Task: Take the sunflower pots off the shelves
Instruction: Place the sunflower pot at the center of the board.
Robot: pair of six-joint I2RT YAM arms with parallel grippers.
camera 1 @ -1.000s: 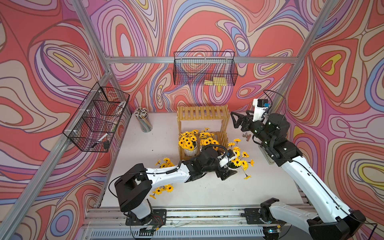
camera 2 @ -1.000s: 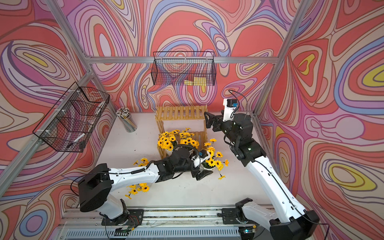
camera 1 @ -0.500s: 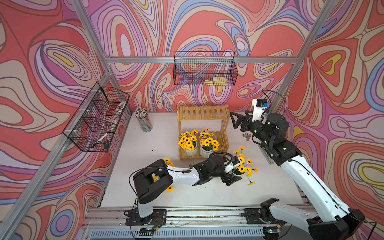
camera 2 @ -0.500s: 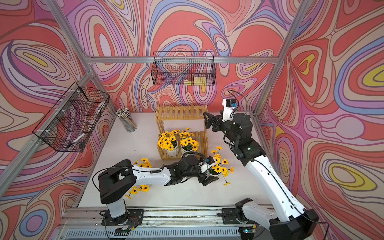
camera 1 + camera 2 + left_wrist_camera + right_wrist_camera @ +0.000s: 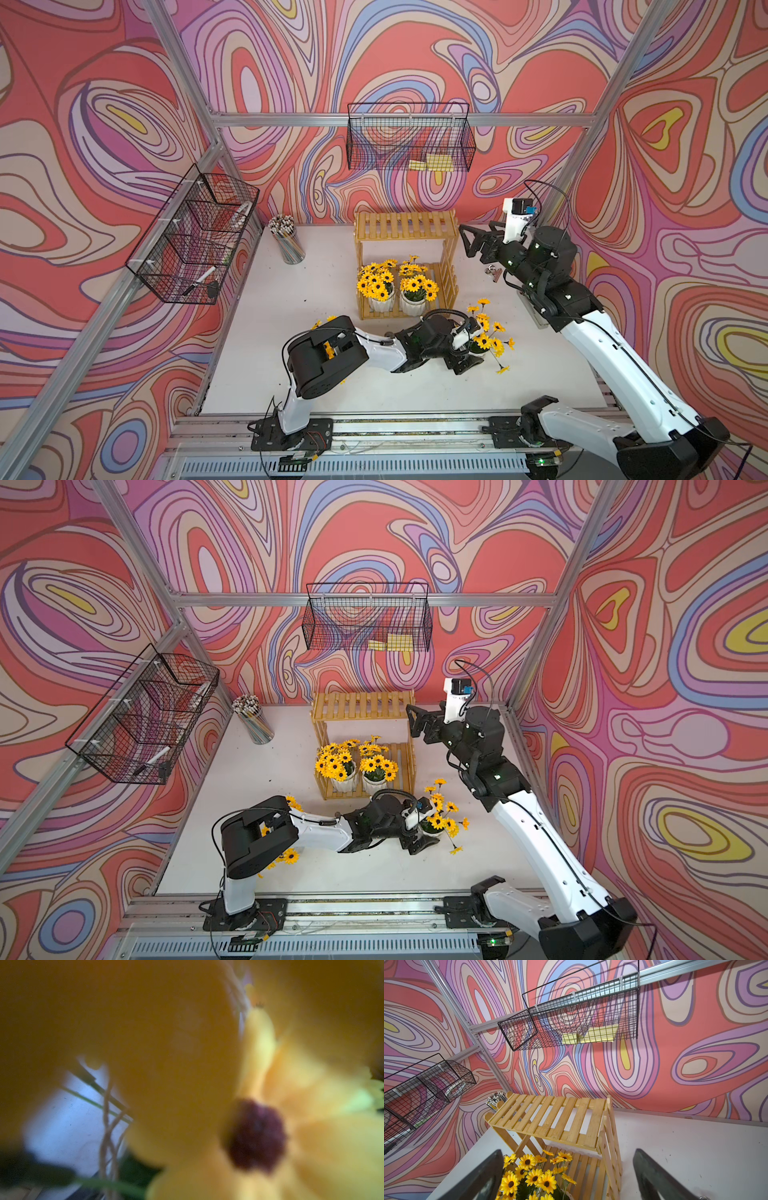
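Observation:
The shelves [image 5: 405, 224] stand at the back of the table, with the top tier bare. Two sunflower pots [image 5: 381, 302] [image 5: 413, 306] sit side by side on the lower tier. A third sunflower pot [image 5: 484, 337] is low over the table, in front of the shelves and to the right. My left gripper [image 5: 465, 353] is shut on it. Blurred petals [image 5: 291, 1105] fill the left wrist view. Flowers of another pot [image 5: 290, 856] peek out from behind my left elbow. My right gripper [image 5: 466, 242] hangs open beside the shelves' top right corner, holding nothing.
A clear cup of pencils [image 5: 287, 245] stands at the back left. Black wire baskets hang on the back wall [image 5: 409, 141] and the left wall [image 5: 195, 241]. A small metal clip [image 5: 493, 272] lies on the table right of the shelves.
My left arm has carried its sunflower pot forward and to the right, away from the shelves, and lowered it toward the table. The right arm has stayed still and open.

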